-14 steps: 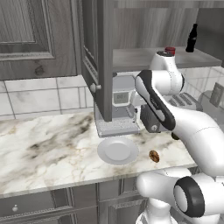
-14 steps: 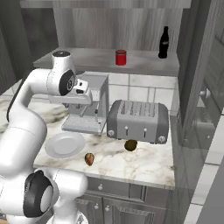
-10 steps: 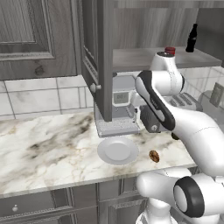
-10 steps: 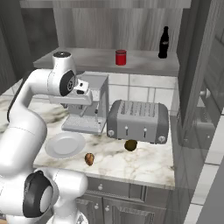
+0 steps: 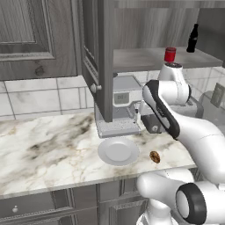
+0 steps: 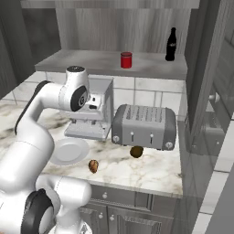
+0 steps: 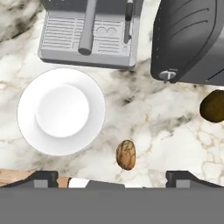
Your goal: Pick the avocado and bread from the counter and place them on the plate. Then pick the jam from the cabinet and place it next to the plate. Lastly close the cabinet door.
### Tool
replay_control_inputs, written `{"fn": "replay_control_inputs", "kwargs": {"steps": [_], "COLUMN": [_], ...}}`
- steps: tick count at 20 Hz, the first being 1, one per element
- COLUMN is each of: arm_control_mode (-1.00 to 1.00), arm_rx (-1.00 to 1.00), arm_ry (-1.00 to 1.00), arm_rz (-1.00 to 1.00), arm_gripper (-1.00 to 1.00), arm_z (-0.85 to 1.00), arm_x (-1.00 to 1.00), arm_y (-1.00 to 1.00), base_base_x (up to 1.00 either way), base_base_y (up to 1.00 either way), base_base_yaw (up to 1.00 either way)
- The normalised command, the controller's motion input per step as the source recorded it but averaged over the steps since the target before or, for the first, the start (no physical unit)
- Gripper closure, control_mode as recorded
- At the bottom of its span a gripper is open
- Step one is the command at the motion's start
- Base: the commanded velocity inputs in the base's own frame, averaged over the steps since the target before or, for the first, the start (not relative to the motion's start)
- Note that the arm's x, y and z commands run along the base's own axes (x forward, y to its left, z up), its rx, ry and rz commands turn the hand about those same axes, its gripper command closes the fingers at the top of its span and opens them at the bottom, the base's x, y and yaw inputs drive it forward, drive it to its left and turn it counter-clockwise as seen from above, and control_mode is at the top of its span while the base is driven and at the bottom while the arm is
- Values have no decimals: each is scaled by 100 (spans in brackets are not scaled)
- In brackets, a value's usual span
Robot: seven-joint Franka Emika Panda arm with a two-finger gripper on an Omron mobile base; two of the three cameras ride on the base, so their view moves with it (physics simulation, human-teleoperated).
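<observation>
We see our white arm (image 5: 193, 132) rise from the base, bend at a dark elbow joint and fold back on itself, so that the wrist sits high and the hand points straight down. In the hand view the two dark fingertips (image 7: 43, 177) of our gripper (image 7: 114, 178) stand far apart at the lower edge, one at each side, with nothing between them. From the right base view the upper arm (image 6: 32, 119) curves up to a rounded shoulder-like joint, and the hand hangs just beyond it, held clear above the tabletop.
</observation>
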Motion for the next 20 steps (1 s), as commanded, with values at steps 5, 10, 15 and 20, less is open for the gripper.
{"fn": "replay_control_inputs", "kwargs": {"steps": [5,10,15,20], "arm_control_mode": [-100,-100,-100,-100], "arm_rx": [0,0,0,0], "arm_ry": [14,22,25,19], "arm_rz": [-1,0,0,0], "arm_gripper": [-100,-100,-100,-100], "arm_z": [-50,-59,-72,-68], "arm_x": [-1,0,0,0], "arm_y": [-7,0,-4,-13], "base_base_x": [0,0,0,0], "base_base_y": [0,0,0,0], "base_base_yaw": [0,0,0,0]}}
